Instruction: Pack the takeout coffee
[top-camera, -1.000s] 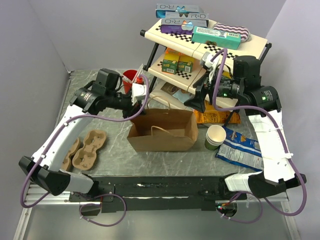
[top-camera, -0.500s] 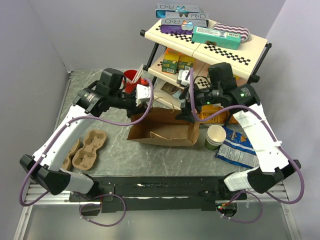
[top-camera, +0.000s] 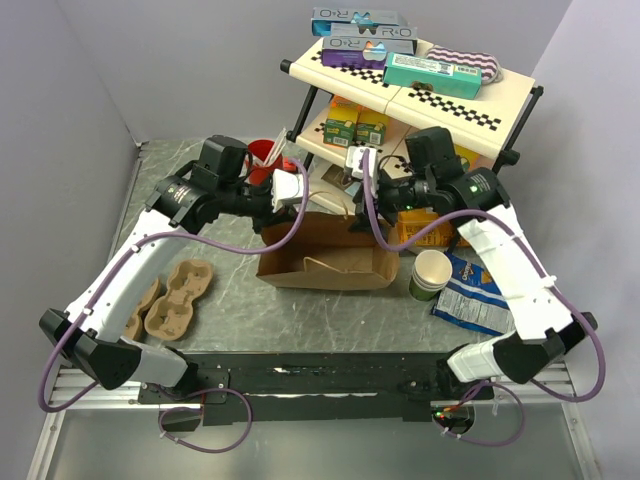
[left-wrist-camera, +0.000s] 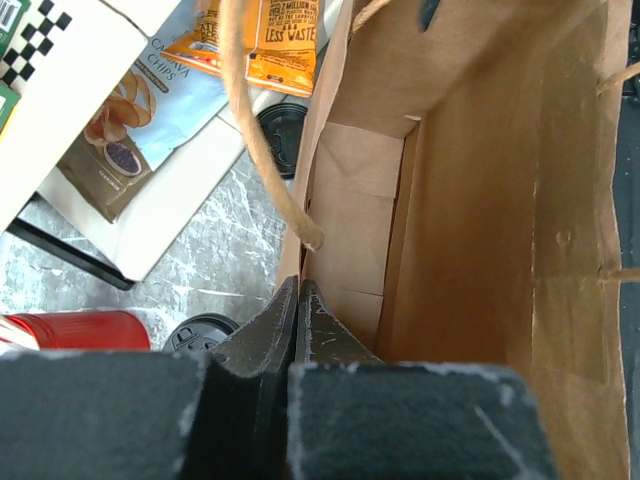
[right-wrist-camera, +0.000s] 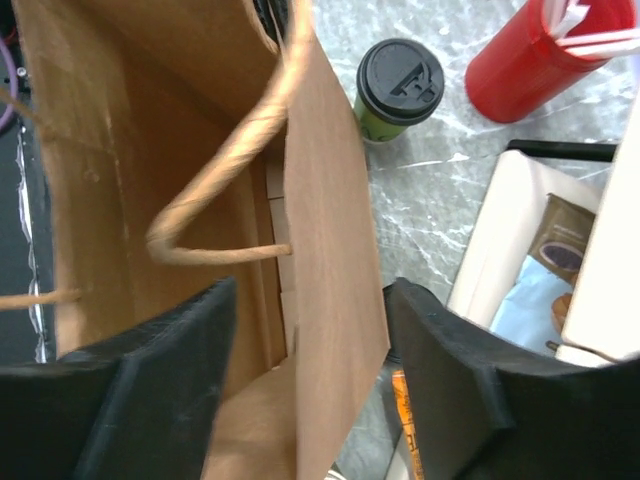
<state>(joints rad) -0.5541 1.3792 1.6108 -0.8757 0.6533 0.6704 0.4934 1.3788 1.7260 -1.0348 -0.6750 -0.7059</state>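
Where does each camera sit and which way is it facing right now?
Top external: above and behind the arms, looking down; both arms show, meeting at the paper bag.
Left wrist: looks down into the bag along the left gripper, shut on its rim.
Right wrist: looks down the right gripper, jaws astride the bag's wall; takeout coffee beyond.
Shared: both wrist views show the bag's inside.

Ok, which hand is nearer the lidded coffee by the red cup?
Left. The left hand grips the bag rim right beside the coffee; the right hand straddles the same wall farther along.
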